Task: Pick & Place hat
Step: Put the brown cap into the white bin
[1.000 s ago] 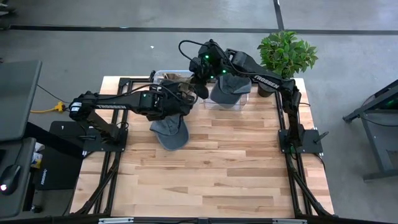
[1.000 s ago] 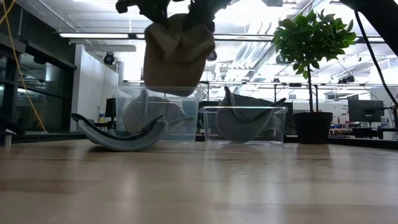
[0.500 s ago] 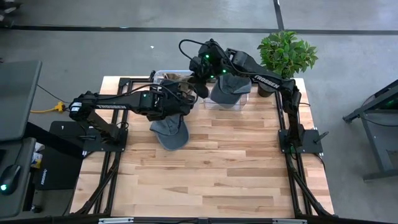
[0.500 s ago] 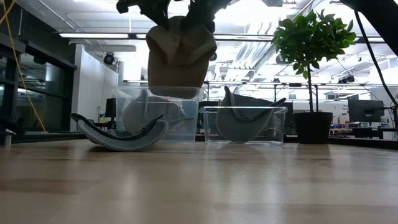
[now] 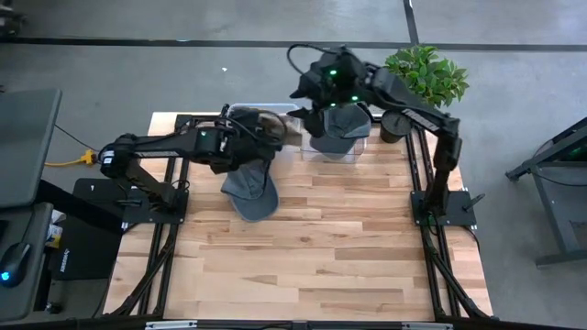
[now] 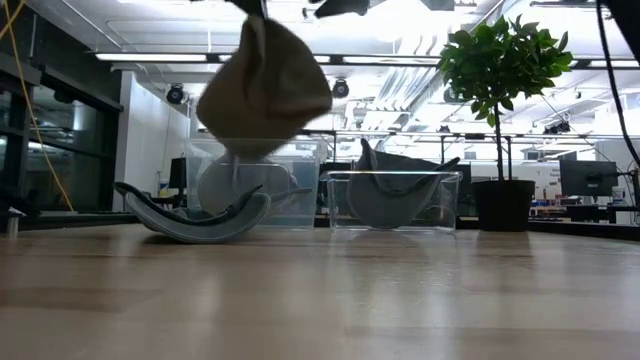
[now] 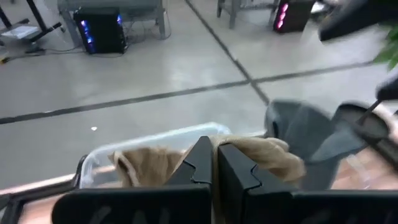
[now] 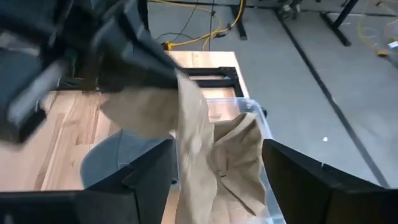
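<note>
A tan hat [image 6: 265,90] hangs in the air over the left clear bin [image 6: 250,185], with my left gripper [image 7: 216,163] shut on it. My right gripper [image 8: 217,183] is open just to the hat's right, one finger on each side of the hanging cloth [image 8: 199,149], and in the high view it is right at the hat's edge. One grey hat [image 5: 249,194] lies on the table by its brim and crown. Another grey hat [image 5: 341,128] sits in the right clear bin [image 6: 395,195]. My left gripper pinches a bunched fold at the tan hat's upper end [image 7: 249,149] between its two shut fingers, coming roughly level from the table's left. The hat hangs slack below the fingers, clear of the bin and the table, and swings toward the left.
Two clear bins stand side by side at the table's far edge. A potted plant [image 5: 424,78] stands at the far right corner. Black frame rails run along the left [image 5: 170,197] and right [image 5: 417,183] sides, and bare wood fills the near half [image 5: 312,266].
My right gripper has opened and let go of the tan hat, then drawn back up and toward the table's right. The hat, hanging from my left gripper alone, has swung toward the left, its lower part moving most.
</note>
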`<action>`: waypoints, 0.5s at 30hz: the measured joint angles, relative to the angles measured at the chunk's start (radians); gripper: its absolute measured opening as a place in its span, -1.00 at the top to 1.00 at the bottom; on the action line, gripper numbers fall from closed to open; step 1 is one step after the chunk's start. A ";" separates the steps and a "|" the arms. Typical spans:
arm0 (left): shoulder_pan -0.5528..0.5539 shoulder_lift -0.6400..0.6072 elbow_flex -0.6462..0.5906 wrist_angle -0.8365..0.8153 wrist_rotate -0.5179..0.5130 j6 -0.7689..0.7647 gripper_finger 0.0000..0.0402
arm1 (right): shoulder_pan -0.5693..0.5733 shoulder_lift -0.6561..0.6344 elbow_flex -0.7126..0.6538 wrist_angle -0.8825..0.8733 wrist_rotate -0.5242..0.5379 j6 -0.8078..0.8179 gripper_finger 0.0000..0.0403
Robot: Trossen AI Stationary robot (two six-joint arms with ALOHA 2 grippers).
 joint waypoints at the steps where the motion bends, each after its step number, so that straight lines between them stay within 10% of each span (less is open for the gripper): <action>1: 0.001 -0.001 0.026 -0.003 0.000 0.006 1.00 | 0.000 -0.016 0.000 -0.011 0.005 -0.003 -0.19; 15: 0.209 -0.001 0.173 -0.009 0.308 0.032 1.00 | 0.008 -0.152 0.001 -0.331 0.094 -0.021 -0.17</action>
